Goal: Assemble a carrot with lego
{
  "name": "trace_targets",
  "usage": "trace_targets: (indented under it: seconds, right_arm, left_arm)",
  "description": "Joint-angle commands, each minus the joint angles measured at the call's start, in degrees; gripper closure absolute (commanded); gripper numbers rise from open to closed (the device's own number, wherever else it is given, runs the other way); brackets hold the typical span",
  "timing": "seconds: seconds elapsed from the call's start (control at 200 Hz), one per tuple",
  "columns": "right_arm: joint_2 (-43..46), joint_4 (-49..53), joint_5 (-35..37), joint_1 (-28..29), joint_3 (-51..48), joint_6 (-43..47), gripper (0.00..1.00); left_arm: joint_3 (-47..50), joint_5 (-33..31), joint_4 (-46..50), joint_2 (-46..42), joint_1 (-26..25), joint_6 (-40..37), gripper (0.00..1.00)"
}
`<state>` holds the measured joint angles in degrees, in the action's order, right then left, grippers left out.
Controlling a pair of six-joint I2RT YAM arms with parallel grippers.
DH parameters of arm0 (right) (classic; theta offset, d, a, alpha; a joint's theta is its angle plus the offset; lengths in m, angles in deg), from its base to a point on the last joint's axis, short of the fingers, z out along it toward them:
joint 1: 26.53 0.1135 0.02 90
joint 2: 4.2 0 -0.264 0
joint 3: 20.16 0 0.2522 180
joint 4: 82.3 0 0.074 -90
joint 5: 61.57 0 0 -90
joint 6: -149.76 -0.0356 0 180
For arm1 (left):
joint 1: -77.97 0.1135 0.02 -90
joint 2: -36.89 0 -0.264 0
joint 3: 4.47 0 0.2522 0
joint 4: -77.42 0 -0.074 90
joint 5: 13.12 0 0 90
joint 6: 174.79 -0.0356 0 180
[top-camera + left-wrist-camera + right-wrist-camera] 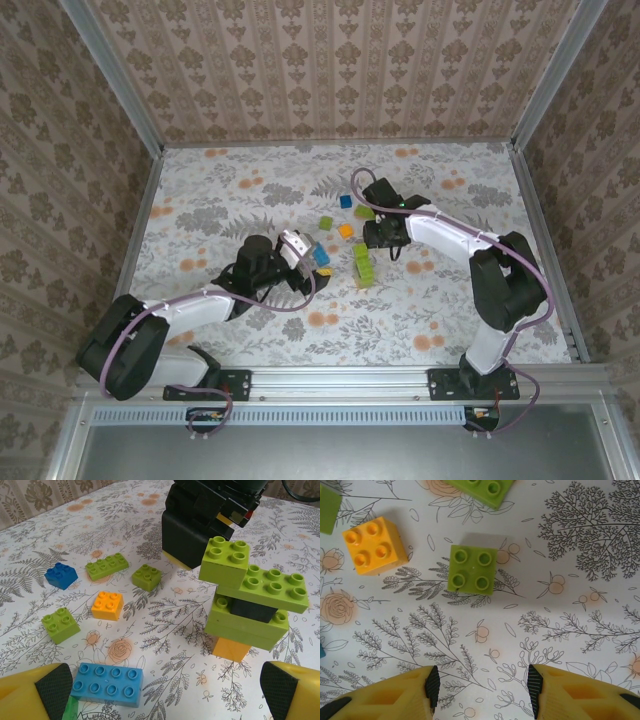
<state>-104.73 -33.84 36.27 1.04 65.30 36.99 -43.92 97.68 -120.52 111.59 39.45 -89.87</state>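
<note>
- Overall, floral table (220, 190): bears both arms, with loose lego (326, 222) scattered near its middle.
- Left gripper (165, 690): jaws spread wide, nothing between them; sits low over the table, facing the carrot from nearby.
- Right gripper (482, 687): jaws apart and empty; hovers over bare tabletop.
- Carrot (250, 605): stands upright on the table, ungripped; stacks offset lime-green bricks around a black brick (252, 611), with the orange tip brick (231, 649) at the bottom.
- Light-blue eight-stud brick (107, 684): lies flat just beside the left finger pad.
- Lime eight-stud brick (106, 566): lies flat farther back.
- Orange four-stud brick (107, 605), lime four-stud brick (146, 576), dark-blue four-stud brick (61, 575): rest apart, studs up.
</note>
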Motion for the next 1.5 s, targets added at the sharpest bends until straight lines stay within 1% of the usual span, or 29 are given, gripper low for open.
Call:
trace_targets:
  seconds: [0.0, 0.58, 0.815, 1.495]
  right_arm:
    - [0.0, 1.7, 1.7, -0.5, 2.1, 0.6, 0.47]
    - [-0.7, -1.3, -4.1, -0.4, 2.7, 2.0, 0.48]
    - [-1.4, -2.8, -8.1, 0.1, 3.2, 2.8, 0.48]
    - [-5.9, -2.6, -17.9, 1.0, 7.0, 12.0, 0.46]
  left_arm:
    - [-1.8, 1.1, 0.1, 0.5, 0.2, 0.2, 0.0]
    - [-2.1, 1.3, 0.4, 0.9, 0.2, 0.1, 0.0]
    - [-2.2, 1.5, 0.4, 0.9, 0.2, 0.1, 0.0]
    - [-2.7, 2.5, 0.2, 2.6, 0.2, -0.3, 0.0]
